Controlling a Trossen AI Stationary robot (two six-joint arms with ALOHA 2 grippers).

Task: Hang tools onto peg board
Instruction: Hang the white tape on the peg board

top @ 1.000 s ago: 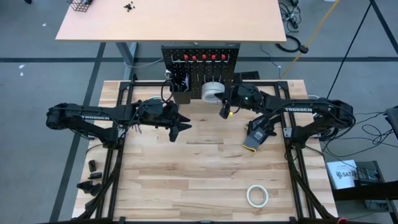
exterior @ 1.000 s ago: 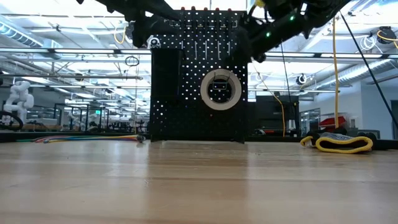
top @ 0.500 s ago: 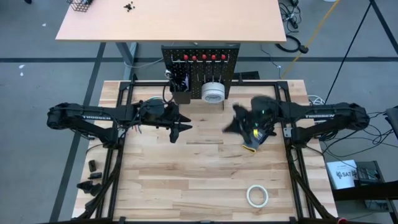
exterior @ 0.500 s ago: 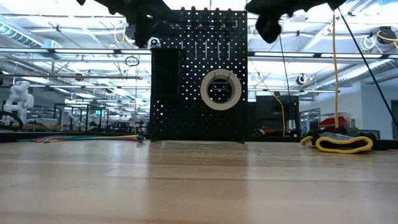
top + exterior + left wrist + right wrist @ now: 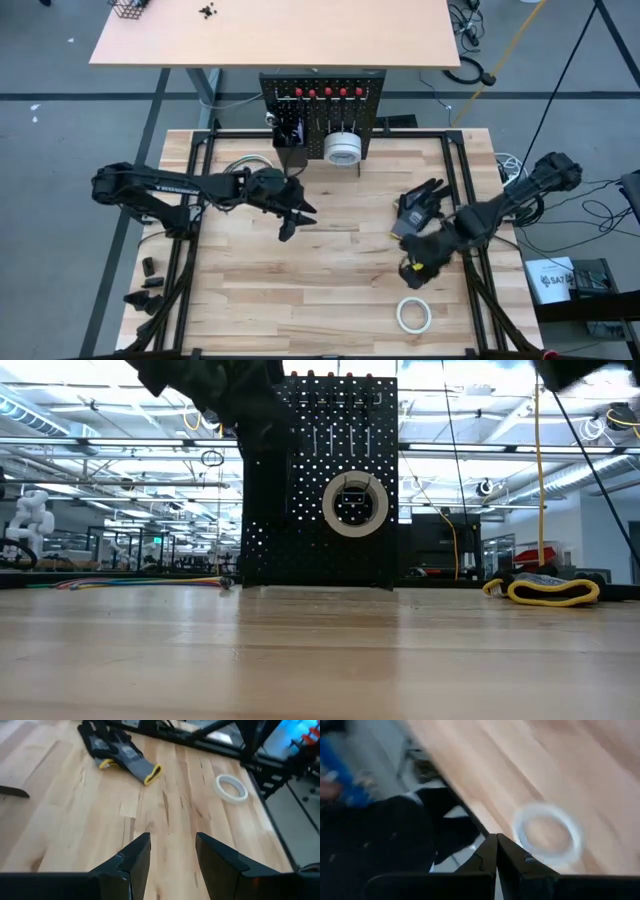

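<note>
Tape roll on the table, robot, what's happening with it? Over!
Left gripper open, empty, mid-table. Right gripper shut, empty, above the loose tape roll. One roll hangs on the peg board. Glove lies nearby, not blocking.

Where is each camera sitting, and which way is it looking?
High view: above the table, looking straight down; shows both arms, the left gripper, the right gripper and the peg board.
Low view: at tabletop height, facing the peg board; blurred arm parts show at the top.
Left wrist view: on the left arm, looking past its open jaws at the glove.
Right wrist view: on the right arm, past its shut jaws.
Shared: both wrist views and the high view show the loose tape roll.
</note>
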